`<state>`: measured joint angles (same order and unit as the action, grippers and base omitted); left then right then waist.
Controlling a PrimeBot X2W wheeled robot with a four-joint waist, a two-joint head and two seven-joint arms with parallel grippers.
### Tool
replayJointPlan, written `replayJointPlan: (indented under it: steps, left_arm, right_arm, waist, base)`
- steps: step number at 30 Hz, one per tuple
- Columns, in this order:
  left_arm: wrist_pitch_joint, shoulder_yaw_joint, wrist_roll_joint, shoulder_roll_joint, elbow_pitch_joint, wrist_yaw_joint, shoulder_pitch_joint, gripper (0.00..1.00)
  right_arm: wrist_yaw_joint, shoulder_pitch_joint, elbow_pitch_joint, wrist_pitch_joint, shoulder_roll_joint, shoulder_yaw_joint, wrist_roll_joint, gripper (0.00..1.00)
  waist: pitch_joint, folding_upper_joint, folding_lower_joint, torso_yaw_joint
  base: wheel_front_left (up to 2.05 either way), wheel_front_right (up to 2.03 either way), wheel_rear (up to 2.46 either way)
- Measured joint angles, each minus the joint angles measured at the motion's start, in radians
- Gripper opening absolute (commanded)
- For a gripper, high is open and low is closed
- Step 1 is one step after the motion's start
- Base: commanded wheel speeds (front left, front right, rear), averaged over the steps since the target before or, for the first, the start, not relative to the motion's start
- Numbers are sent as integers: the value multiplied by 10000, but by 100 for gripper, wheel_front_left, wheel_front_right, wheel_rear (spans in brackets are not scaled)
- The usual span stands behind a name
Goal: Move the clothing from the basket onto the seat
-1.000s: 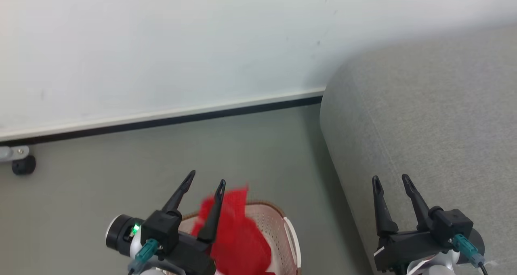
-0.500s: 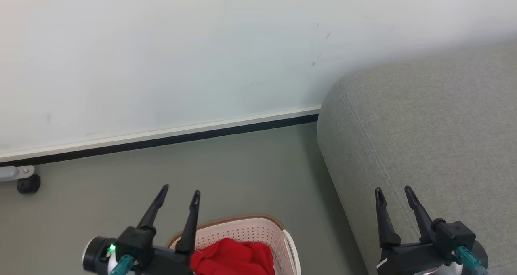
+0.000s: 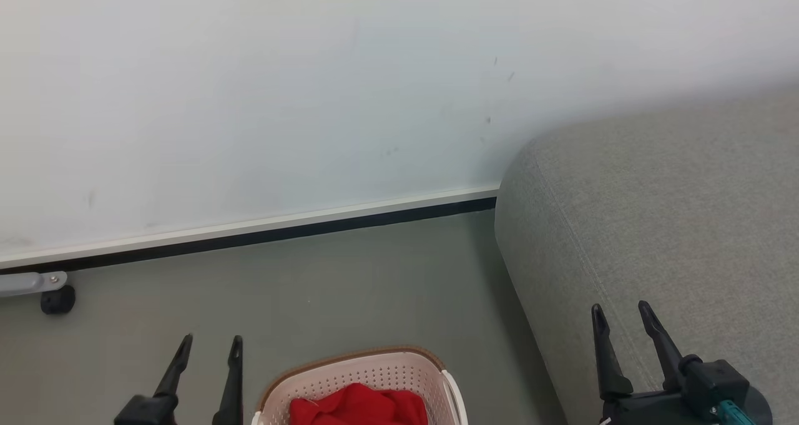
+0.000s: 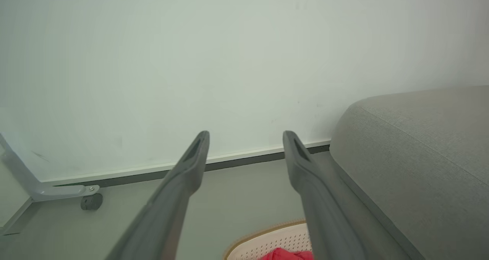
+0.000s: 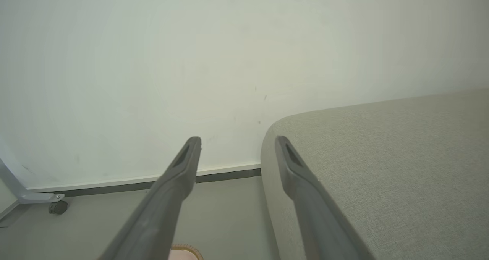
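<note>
- Red clothing is heaped inside the basket on the floor beside the seat.
- Left gripper is spread, empty, beside the basket.
- Right gripper is spread over the seat's edge.

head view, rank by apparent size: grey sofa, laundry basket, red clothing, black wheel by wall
1. Grey woven-fabric sofa, by far largest.
2. Cream perforated plastic basket with brown rim, partly cut off.
3. Red fabric clothing inside it, partly cut off.
4. Small black caster wheel, farther off, so true size unsure.
</note>
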<state>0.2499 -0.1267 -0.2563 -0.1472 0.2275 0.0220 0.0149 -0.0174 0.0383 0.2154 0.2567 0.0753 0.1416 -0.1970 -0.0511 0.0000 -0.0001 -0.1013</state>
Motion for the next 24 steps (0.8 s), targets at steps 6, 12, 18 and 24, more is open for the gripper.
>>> replayJointPlan:
  steps: [6, 12, 18, 24]
  left_arm:
    - [0, 267, -167, -25, -12, -136, 552, 100]
    - [0, 604, -349, -102, -59, -232, 1072, 100]
    - [0, 869, -420, -109, -180, -322, 1412, 100]
    - [0, 961, -420, -104, -309, -395, 1505, 100]
  right_arm:
    - [0, -226, -297, 0, 81, -44, 73, 100]
    - [0, -412, -512, 0, 109, -52, 127, 100]
    - [0, -552, -662, 0, 121, -79, 128, 100]
    - [10, -659, -782, 0, 113, -123, 128, 100]
  waist:
    - [-162, 0, 0, 28]
    - [-233, -1, 0, 34]
    - [-246, 0, 1, 46]
    - [-210, -1, 1, 61]
  base:
    - [0, 0, 0]
    - [0, 0, 0]
    - [0, 0, 0]
    - [0, 0, 0]
